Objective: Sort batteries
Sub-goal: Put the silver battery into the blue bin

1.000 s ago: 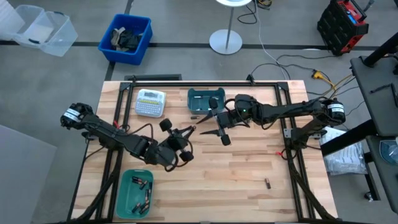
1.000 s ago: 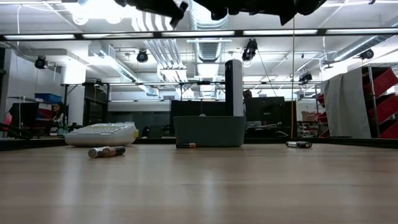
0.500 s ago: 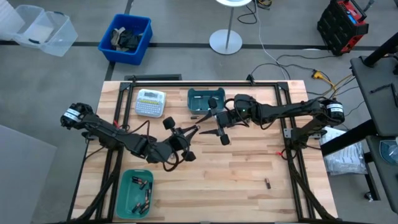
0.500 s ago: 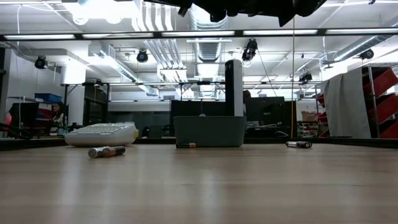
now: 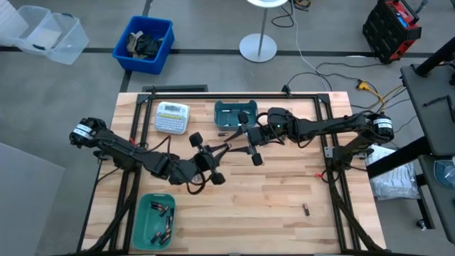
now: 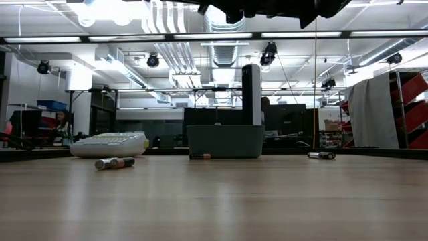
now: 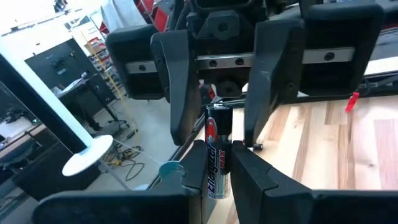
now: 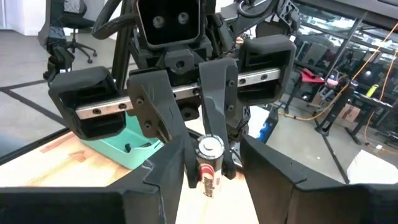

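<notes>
A black-and-silver cylindrical battery (image 7: 217, 163) is gripped end-up between the clenched fingers of the left end effector (image 5: 220, 150), just left of the middle of the pale wooden tabletop (image 5: 284, 188). The right end effector (image 5: 239, 145) is met nose to nose with it from the 3 o'clock side; its fingers (image 8: 166, 177) are spread wide on either side of the battery's upper end, and no contact with the battery can be seen.

A teal rectangular bin (image 5: 229, 112) is set at 12 o'clock, beside a white label-maker with a keypad (image 5: 172, 117); a dark item is seen in it, but what it is cannot be made out. A second teal bin (image 5: 143, 226) is placed at 7 o'clock, and several small batteries (image 5: 161, 208) are held in it. One loose battery (image 5: 306, 209) is seen at 5 o'clock, and another (image 5: 222, 133) just in front of the 12 o'clock bin.

In the low view both arms are cut off at the upper edge, so neither end effector is fully shown there.
</notes>
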`<state>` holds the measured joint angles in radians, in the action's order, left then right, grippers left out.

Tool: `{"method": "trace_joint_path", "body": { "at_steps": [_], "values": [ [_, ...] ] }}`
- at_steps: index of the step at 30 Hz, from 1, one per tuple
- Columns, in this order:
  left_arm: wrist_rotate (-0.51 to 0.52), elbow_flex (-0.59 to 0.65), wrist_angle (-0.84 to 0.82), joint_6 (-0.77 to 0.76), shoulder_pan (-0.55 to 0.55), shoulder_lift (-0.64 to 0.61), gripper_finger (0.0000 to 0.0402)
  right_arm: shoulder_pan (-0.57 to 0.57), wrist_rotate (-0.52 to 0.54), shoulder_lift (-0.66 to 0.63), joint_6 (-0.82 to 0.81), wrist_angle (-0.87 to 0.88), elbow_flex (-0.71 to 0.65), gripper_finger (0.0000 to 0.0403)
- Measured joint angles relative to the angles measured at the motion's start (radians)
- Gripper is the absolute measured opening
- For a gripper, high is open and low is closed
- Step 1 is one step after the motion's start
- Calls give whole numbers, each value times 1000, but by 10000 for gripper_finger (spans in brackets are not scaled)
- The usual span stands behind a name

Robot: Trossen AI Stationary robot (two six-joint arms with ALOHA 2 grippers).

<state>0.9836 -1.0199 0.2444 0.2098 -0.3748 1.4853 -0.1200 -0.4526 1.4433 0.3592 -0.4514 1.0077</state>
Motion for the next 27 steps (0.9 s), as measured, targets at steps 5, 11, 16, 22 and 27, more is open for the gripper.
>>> {"method": "trace_joint_path", "body": {
  "at_steps": [5, 11, 16, 22, 27],
  "values": [
    [1, 0, 0, -3, 0, 0, 29, 0, 0, 0, 1, 0, 0, 128],
    [1, 1, 0, -9, 0, 0, 29, 0, 0, 0, 14, 1, 0, 100],
    [3, 1, 1, -18, 0, 0, 37, 0, 0, 0, 28, 3, 0, 60],
    [3, 1, 0, -17, 0, 0, 63, -1, 8, 0, 23, 11, 0, 43],
    [1, 1, -41, -95, 0, 0, 84, -11, 12, 0, 2, 24, 0, 43]
  ]
}}
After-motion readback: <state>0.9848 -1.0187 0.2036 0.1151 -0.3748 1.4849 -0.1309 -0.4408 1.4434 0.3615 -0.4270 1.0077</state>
